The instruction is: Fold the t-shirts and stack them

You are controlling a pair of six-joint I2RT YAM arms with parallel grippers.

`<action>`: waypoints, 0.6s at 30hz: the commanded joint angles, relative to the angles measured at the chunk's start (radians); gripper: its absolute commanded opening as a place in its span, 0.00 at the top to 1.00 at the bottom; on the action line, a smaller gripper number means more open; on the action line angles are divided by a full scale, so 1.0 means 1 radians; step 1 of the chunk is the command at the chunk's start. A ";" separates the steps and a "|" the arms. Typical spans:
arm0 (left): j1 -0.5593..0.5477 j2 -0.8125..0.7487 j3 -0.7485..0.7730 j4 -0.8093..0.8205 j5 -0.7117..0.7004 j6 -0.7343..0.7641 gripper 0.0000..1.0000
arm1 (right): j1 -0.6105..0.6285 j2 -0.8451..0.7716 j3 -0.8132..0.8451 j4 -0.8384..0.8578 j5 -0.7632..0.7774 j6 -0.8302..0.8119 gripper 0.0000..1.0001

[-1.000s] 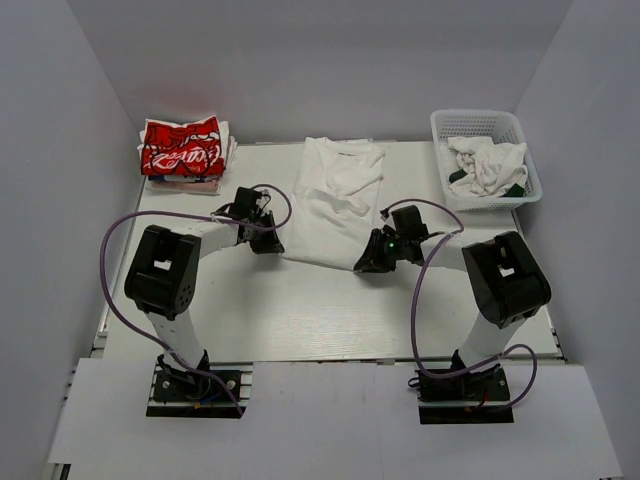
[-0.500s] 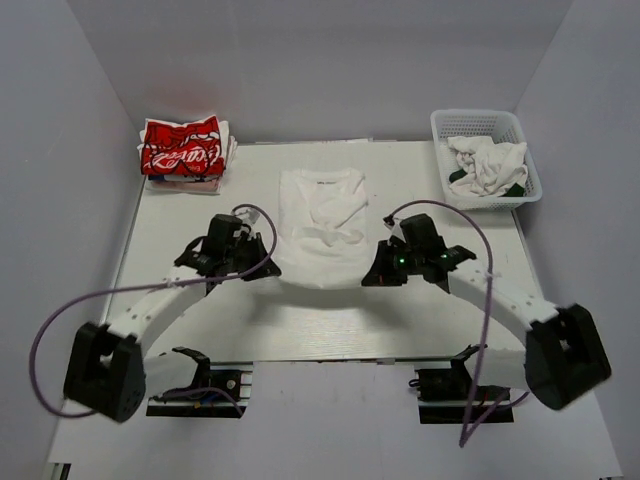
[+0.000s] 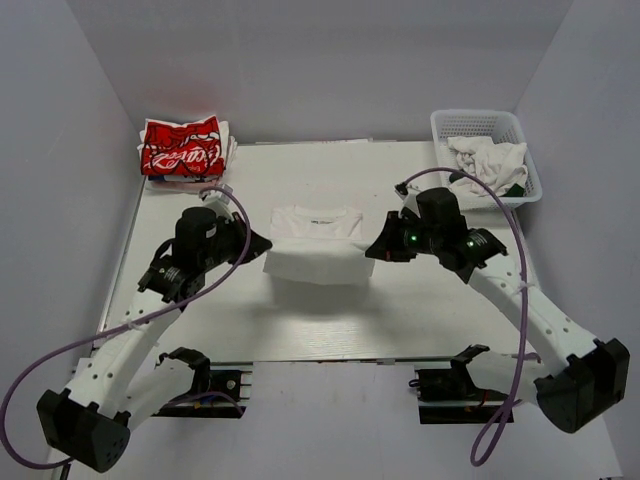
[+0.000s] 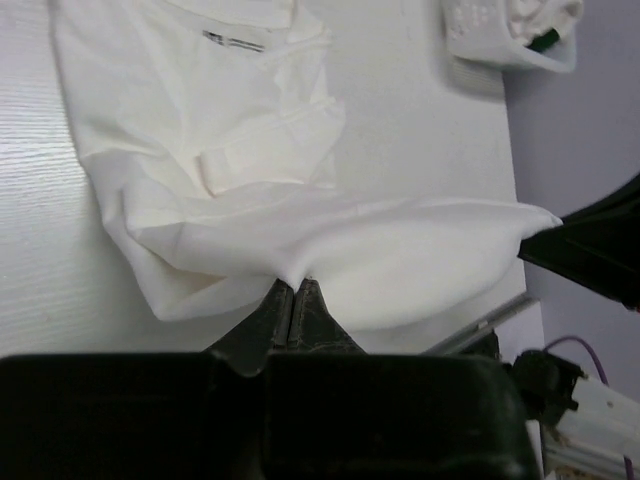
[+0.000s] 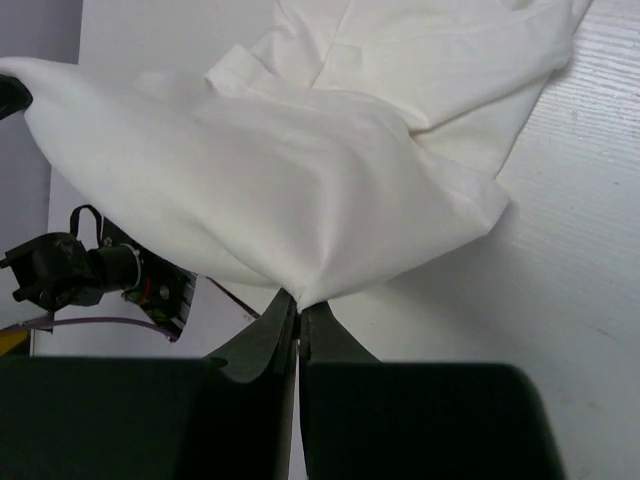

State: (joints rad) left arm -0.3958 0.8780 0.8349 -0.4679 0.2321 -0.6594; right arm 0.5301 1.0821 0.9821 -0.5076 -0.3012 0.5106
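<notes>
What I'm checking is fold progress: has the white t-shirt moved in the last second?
Yes. The white t-shirt slid toward the table's near edge, its collar end leaving the back edge.

1. You have the white t-shirt (image 3: 315, 240) at the middle of the bench (image 3: 300, 315), with its near edge raised off the surface.
2. Your left gripper (image 3: 262, 243) grips that edge's left corner, and your right gripper (image 3: 372, 250) grips its right corner.
3. A red t-shirt (image 3: 182, 147) tops a folded pile (image 3: 195, 183) at the far left corner.
4. A white basket (image 3: 478, 122) of crumpled cloth (image 3: 485, 165) sits at the far right corner.
</notes>
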 commanded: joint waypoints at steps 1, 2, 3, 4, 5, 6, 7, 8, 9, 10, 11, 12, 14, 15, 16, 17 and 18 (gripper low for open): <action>0.000 0.036 0.064 -0.005 -0.177 -0.052 1.00 | -0.010 0.058 0.078 -0.013 0.030 -0.024 1.00; 0.009 0.051 0.073 -0.005 -0.191 -0.052 1.00 | -0.010 0.094 0.085 0.010 0.024 -0.029 1.00; 0.009 0.070 0.091 0.008 -0.203 -0.052 1.00 | -0.013 0.110 0.093 0.018 0.007 -0.029 1.00; 0.021 0.108 0.104 0.008 -0.220 -0.066 1.00 | -0.016 0.120 0.107 0.026 -0.007 -0.030 1.00; 0.021 0.128 0.128 -0.008 -0.241 -0.066 1.00 | -0.019 0.159 0.110 0.055 -0.038 -0.029 1.00; 0.021 0.145 0.139 -0.017 -0.291 -0.066 1.00 | -0.024 0.173 0.119 0.061 -0.045 -0.030 1.00; 0.021 0.160 0.139 -0.017 -0.315 -0.077 1.00 | -0.027 0.186 0.124 0.070 -0.061 -0.029 1.00; 0.021 0.191 0.151 -0.017 -0.338 -0.077 1.00 | -0.036 0.212 0.135 0.079 -0.058 -0.032 1.00; 0.021 0.206 0.164 -0.017 -0.374 -0.086 1.00 | -0.041 0.234 0.142 0.096 -0.053 -0.030 1.00; 0.021 0.223 0.164 0.003 -0.384 -0.086 1.00 | -0.054 0.252 0.148 0.107 -0.049 -0.030 1.00; 0.021 0.240 0.191 0.021 -0.384 -0.086 1.00 | -0.062 0.263 0.161 0.118 -0.049 -0.027 1.00; 0.021 0.286 0.210 0.031 -0.395 -0.086 1.00 | -0.068 0.274 0.170 0.142 -0.049 -0.024 1.00; 0.021 0.340 0.284 0.031 -0.410 -0.072 1.00 | -0.091 0.312 0.217 0.152 -0.050 -0.032 1.00; 0.021 0.367 0.308 0.017 -0.433 -0.063 1.00 | -0.096 0.324 0.230 0.165 -0.055 -0.034 1.00; 0.021 0.416 0.347 0.017 -0.442 -0.049 1.00 | -0.111 0.360 0.243 0.165 -0.061 -0.041 1.00; 0.031 0.441 0.368 0.017 -0.456 -0.049 1.00 | -0.119 0.372 0.283 0.169 -0.061 -0.043 1.00; 0.031 0.466 0.403 0.017 -0.456 -0.040 1.00 | -0.131 0.398 0.294 0.172 -0.068 -0.049 1.00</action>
State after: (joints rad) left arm -0.3836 1.3132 1.1458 -0.4740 -0.1207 -0.7288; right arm 0.4355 1.4479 1.1923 -0.3923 -0.3576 0.4900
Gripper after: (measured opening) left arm 0.022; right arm 0.014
